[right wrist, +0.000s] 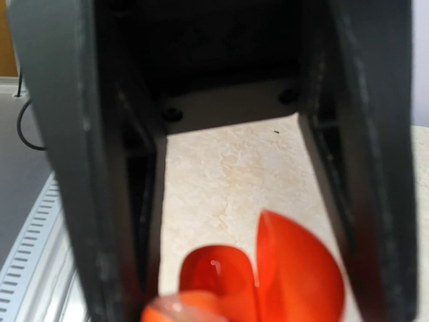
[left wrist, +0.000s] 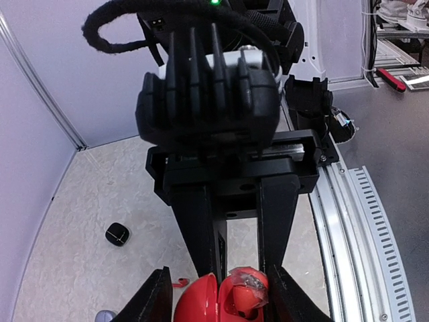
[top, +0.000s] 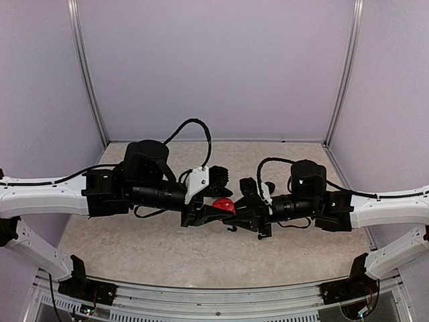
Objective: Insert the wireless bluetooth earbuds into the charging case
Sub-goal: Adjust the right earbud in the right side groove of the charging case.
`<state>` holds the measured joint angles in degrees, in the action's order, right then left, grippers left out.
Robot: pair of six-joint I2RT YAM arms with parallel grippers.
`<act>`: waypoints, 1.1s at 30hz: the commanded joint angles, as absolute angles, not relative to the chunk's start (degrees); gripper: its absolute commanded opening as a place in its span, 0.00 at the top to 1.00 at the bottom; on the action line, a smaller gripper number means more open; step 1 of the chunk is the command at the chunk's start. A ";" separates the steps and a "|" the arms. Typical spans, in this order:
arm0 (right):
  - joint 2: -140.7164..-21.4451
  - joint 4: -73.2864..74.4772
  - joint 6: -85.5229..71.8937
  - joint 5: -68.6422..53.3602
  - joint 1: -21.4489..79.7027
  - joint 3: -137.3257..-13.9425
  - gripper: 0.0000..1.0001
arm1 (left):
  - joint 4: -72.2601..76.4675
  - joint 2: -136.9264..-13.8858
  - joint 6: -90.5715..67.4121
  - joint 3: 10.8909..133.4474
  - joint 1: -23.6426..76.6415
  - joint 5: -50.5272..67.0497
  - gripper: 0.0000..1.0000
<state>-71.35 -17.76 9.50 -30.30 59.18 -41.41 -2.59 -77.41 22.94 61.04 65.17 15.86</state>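
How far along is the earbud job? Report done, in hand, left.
Done: the glossy red clamshell charging case is open. In hand: the right gripper seems clamped on it, the left gripper flanks it, and a small red earbud sits at its socket, seating unclear. Left: the small rounded black case on the table looks untouched.

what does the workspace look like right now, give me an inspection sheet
surface: beige marbled tabletop
job's things: red case, lid open, between both grippers; earbuds not clearly made out
clutter: black case lying apart on the tabletop
grippers: right gripper closed on the red case; left gripper flanks it, grip unclear
cables: black cables loop over both arms
surroundings: lilac walls; metal rail along the near edge
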 commanded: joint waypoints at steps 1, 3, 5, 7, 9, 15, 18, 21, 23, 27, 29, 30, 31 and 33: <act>-68.74 -18.80 9.20 -31.77 59.94 -41.92 1.00 | -1.79 -78.47 21.31 60.41 63.67 11.79 0.49; -68.49 -18.97 8.83 -31.24 59.90 -41.83 1.00 | -1.76 -78.57 21.39 60.15 63.64 12.21 0.45; -68.08 -19.09 8.22 -30.97 59.73 -41.77 1.00 | -1.97 -78.72 21.44 60.04 63.59 11.98 0.43; -67.70 -19.39 7.72 -31.01 59.53 -41.66 1.00 | -2.04 -78.96 21.26 60.03 63.62 11.22 0.43; -67.51 -19.42 7.65 -30.94 59.50 -41.66 1.00 | -1.81 -79.16 20.61 60.15 63.43 10.32 0.42; -67.87 -18.79 7.14 -30.59 59.44 -41.83 1.00 | -0.55 -80.11 18.09 60.57 63.13 9.79 0.41; -67.60 -19.26 5.19 -30.15 58.64 -41.67 1.00 | -1.31 -80.82 18.07 60.80 63.18 11.11 0.37; -67.45 -19.43 2.40 -30.60 56.66 -41.57 1.00 | 0.50 -80.04 18.63 58.93 63.23 13.35 0.32; -67.50 -19.33 0.94 -31.66 55.36 -41.57 1.00 | 3.58 -78.44 18.19 56.93 63.08 12.79 0.30; -67.50 -19.32 -1.51 -32.90 54.38 -41.19 1.00 | 6.71 -76.61 17.05 55.43 62.45 11.85 0.28; -67.58 -19.65 -2.70 -33.32 53.96 -40.85 1.00 | 8.48 -75.64 16.67 54.41 62.46 12.55 0.26; -67.74 -19.68 -3.12 -33.84 53.70 -40.75 1.00 | 9.54 -74.82 16.50 53.86 62.46 12.94 0.25; -67.78 -19.69 -3.37 -34.11 53.62 -40.63 1.00 | 10.29 -74.23 16.33 53.30 62.56 13.20 0.25; -68.21 -19.41 -3.64 -34.46 53.55 -40.65 1.00 | 11.77 -72.87 15.78 52.06 62.58 13.00 0.24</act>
<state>-68.99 -17.50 -0.97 -32.23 54.19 -41.23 6.66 -76.31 17.19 54.00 62.70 12.82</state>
